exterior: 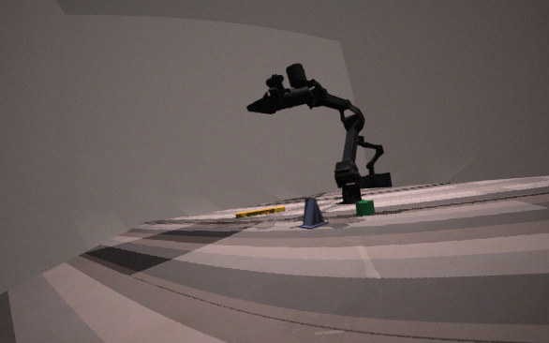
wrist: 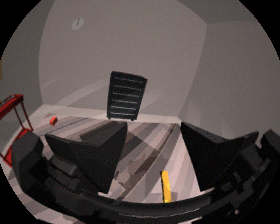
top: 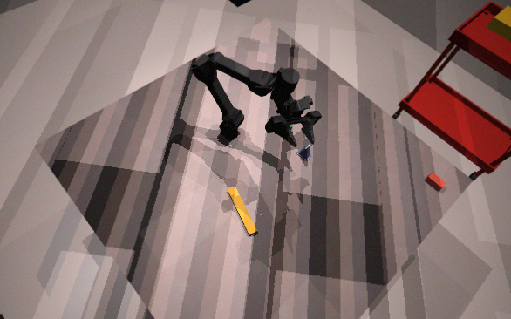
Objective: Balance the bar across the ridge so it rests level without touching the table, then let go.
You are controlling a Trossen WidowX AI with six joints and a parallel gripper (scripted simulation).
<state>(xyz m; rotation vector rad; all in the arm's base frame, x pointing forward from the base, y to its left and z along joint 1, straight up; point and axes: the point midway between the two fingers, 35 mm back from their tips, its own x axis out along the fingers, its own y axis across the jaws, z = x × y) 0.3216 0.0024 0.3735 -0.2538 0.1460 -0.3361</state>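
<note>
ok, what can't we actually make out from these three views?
- Green block: the top view shows only a sliver, the gripper covers the rest.
- Blue ridge: absent from the wrist view; its top edge is too small to judge in the top view.
- Yellow bar: the wrist view shows only a strip, cut off by the gripper body.
- Red cart: cropped by the top view's right edge.

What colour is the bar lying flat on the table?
The bar is yellow-orange; the top view shows it best.
</note>
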